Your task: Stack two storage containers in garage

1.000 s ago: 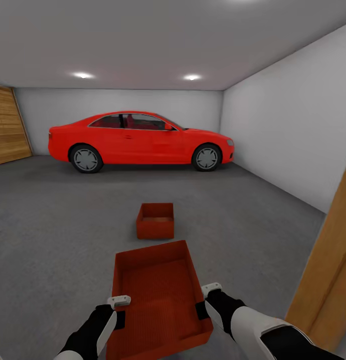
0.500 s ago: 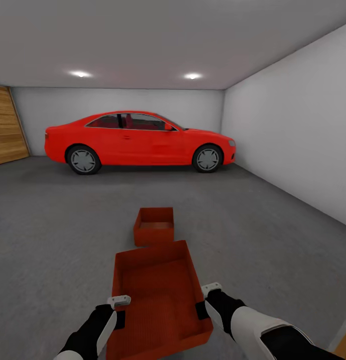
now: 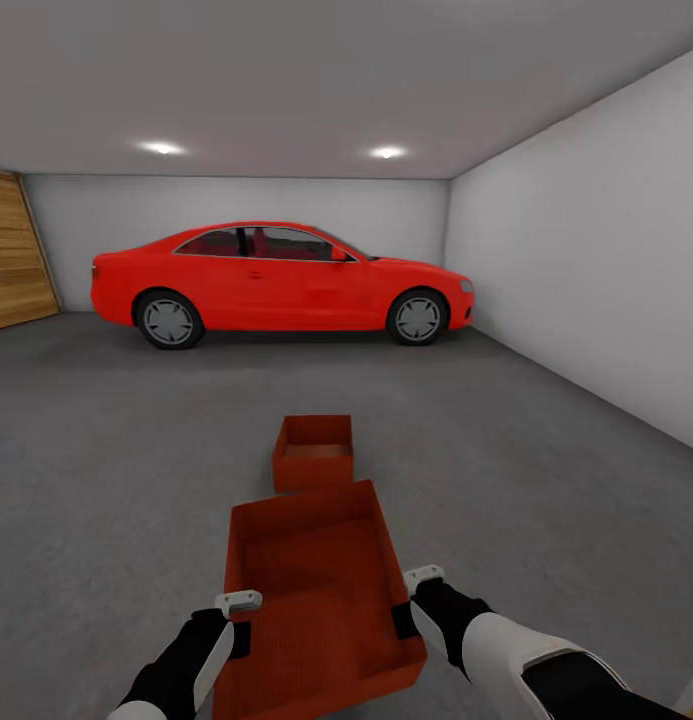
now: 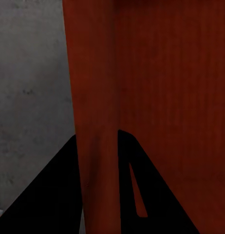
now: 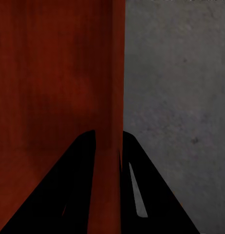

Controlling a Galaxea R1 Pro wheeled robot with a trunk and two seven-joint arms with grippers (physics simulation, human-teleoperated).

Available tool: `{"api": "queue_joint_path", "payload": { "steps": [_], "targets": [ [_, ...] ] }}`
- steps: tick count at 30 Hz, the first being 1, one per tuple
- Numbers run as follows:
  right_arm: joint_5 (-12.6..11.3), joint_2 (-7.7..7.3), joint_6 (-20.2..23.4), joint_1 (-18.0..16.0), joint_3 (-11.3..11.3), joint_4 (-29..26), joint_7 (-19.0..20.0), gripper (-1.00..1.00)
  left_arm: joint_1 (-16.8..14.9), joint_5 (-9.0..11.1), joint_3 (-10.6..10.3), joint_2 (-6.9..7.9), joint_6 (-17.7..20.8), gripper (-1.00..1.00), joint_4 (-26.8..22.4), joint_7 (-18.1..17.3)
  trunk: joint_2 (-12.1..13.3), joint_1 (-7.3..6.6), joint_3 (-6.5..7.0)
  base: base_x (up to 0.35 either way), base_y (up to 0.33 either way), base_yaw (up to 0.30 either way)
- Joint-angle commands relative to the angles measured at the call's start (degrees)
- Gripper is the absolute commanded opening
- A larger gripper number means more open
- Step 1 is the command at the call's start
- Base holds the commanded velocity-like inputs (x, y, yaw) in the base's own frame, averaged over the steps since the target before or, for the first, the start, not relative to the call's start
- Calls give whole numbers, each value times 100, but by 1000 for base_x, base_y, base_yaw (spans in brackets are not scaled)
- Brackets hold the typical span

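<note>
white walls and a grey ceiling with two round lights (image 3: 162,148) close in the garage, over a mottled dark-grey concrete floor (image 3: 106,470). a red car (image 3: 281,278) stands side-on by the far wall, a wooden door (image 3: 16,255) left of it. nearer, the long shallow container (image 3: 316,590) is carried off the floor between the arms, its far end pointing at the deeper, squarer container (image 3: 313,452), which sits on the floor just beyond it. the left hand (image 3: 238,603) is clamped on the tray's left wall and the right hand (image 3: 423,577) on its right wall; in each wrist view the dark fingers (image 4: 54,195) (image 5: 141,195) straddle a ribbed red wall, one inside, one outside.

against the earlier frames, the whole view has slid right and forward: the wooden frame at the right edge has all but left the picture, and the small container sits lower, closer to the tray's far rim. the grip on the tray looks unchanged.
</note>
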Motion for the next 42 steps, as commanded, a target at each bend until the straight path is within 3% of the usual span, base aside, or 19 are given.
{"api": "queue_joint_path", "payload": {
  "steps": [1,20,42],
  "targets": [
    [-129,4,26,-6,-26,-405,179,-100,4,112,-164,-3,4,-100,4,55,-3,-1,-7,0,45,0],
    [-129,4,24,-5,-26,-405,179,-100,4,112,-166,-3,4,-100,-3,55,-3,-1,-7,84,21,0],
    [-129,4,24,-6,-26,-405,179,-100,4,112,-166,-3,4,-100,2,55,-3,-1,-7,330,0,0]
  ]
}}
